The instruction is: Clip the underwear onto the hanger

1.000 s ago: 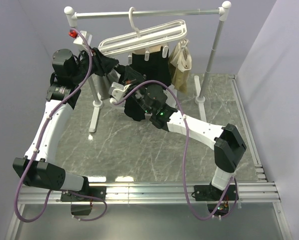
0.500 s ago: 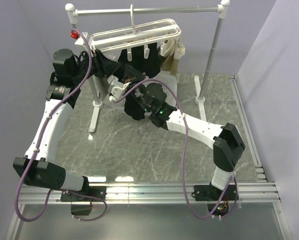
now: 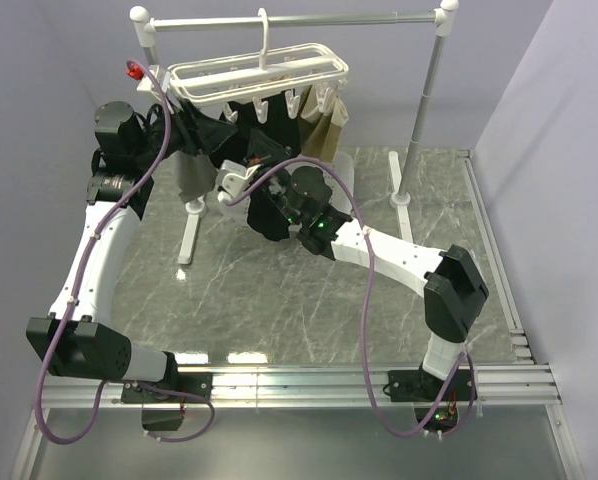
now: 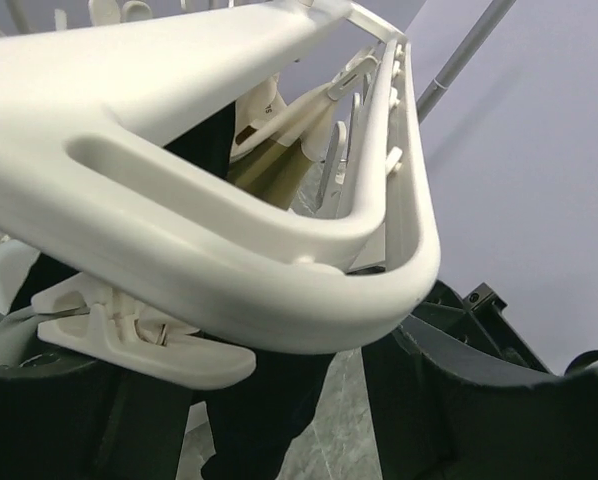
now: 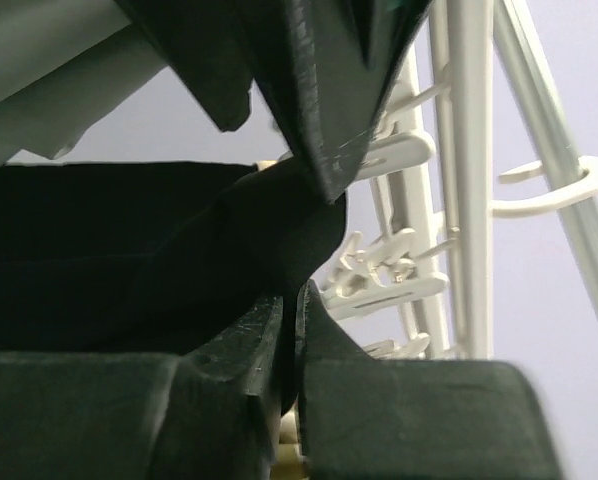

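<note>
The white hanger (image 3: 259,78) hangs level from the rail by its hook. It fills the left wrist view (image 4: 179,200). The black underwear (image 3: 269,212) hangs below the hanger's middle and drapes down behind my right gripper. My right gripper (image 3: 237,172) is shut on a fold of the underwear (image 5: 129,250); the jaws (image 5: 297,300) show only a thin slit, just under white clip pegs (image 5: 389,280). My left gripper (image 3: 194,125) sits under the hanger's left end. Its jaws (image 4: 279,400) stand wide apart, with a peg (image 4: 139,345) and black fabric between them. They grip nothing that I can see.
The grey rail stand (image 3: 299,20) with white knobs spans the back, with posts at left and right (image 3: 424,110). A tan garment (image 3: 319,130) hangs from the hanger's right side. A grey garment (image 3: 189,178) hangs below my left gripper. A white basket (image 3: 344,168) sits behind my right arm.
The hanger has swung from tilted to level and shifted left. My left arm moved only slightly left. The tan garment swung left. My right gripper stayed on the underwear.
</note>
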